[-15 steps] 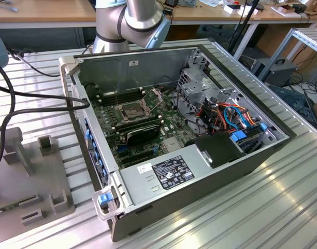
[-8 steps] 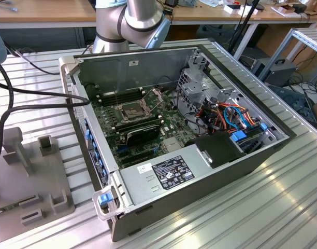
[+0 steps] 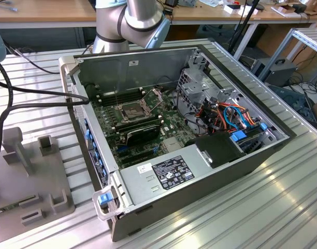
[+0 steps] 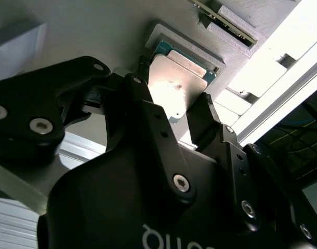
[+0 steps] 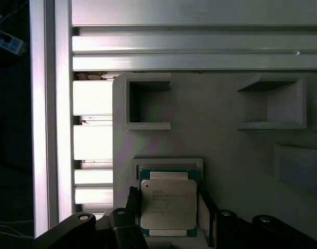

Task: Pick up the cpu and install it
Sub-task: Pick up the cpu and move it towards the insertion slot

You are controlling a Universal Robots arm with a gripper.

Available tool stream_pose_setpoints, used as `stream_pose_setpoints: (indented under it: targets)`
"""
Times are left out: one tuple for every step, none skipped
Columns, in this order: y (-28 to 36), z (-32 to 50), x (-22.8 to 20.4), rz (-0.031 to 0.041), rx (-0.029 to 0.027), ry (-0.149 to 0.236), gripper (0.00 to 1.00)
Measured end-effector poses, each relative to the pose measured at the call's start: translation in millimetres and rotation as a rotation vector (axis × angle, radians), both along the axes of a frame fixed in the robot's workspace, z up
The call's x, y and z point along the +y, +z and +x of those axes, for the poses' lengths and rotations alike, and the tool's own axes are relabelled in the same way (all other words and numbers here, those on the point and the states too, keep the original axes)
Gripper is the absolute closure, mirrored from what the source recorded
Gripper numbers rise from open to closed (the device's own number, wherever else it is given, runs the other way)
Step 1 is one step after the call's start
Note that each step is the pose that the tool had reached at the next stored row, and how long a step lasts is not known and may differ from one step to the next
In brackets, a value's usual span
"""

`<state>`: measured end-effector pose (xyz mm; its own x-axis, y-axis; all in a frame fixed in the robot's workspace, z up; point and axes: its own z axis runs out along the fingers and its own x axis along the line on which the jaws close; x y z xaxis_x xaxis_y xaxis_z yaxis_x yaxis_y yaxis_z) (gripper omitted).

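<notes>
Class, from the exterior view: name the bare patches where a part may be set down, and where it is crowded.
Free: ribbed table in front of the computer case, toward the exterior view's right. Crowded: inside the case, and the grey fixture at the exterior view's left.

The cpu (image 5: pixel 168 204) had a dull silver-grey top over a green board edge. The hand (image 4: pixel 175 82) was black with silver screw heads. The fixture plate (image 5: pixel 226 155) was plain light grey. The table (image 3: pixel 241 218) was silver with a ribbed stripe pattern. The computer case (image 3: pixel 127 70) was grey. Its motherboard (image 3: pixel 109 122) was green, its cables (image 3: pixel 226 110) orange and blue, its latch (image 3: pixel 104 199) blue. The label (image 3: pixel 174 171) was black with white print. The arm (image 3: pixel 127 21) was silver-grey with pale blue caps.
</notes>
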<state>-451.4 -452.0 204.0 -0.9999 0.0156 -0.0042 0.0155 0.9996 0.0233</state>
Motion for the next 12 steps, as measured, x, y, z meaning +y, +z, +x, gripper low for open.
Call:
stream_pose_setpoints:
  targets:
    - [0.1,0.0,0.0,0.0000,0.0000,0.000,0.46]
    - [0.2,0.0,0.0,-0.0001,0.0000,0.000,0.46]
    - [0.2,0.0,0.0,-0.0001,0.0000,0.000,0.46]
    - [0.0,0.0,-0.1,-0.0005,0.0000,0.000,0.46]
    - [-0.7,0.0,-0.1,-0.0006,0.0002,0.000,0.46]
    - [-1.8,0.0,-0.1,-0.0006,0.0002,0.000,0.46]
    - [-2.9,0.0,-0.1,-0.0005,0.0000,0.000,0.46]
    - [-3.5,0.0,-0.1,-0.0005,0.0001,0.000,0.46]
    - [-3.4,0.0,-0.1,-0.0007,0.0003,0.000,0.46]
    - [-3.4,0.0,-0.1,-0.0008,0.0004,0.000,0.46]
    - [-3.6,0.0,-0.1,-0.0006,0.0002,0.000,0.46]
    - [-3.7,0.0,0.0,-0.0006,0.0001,0.000,0.46]
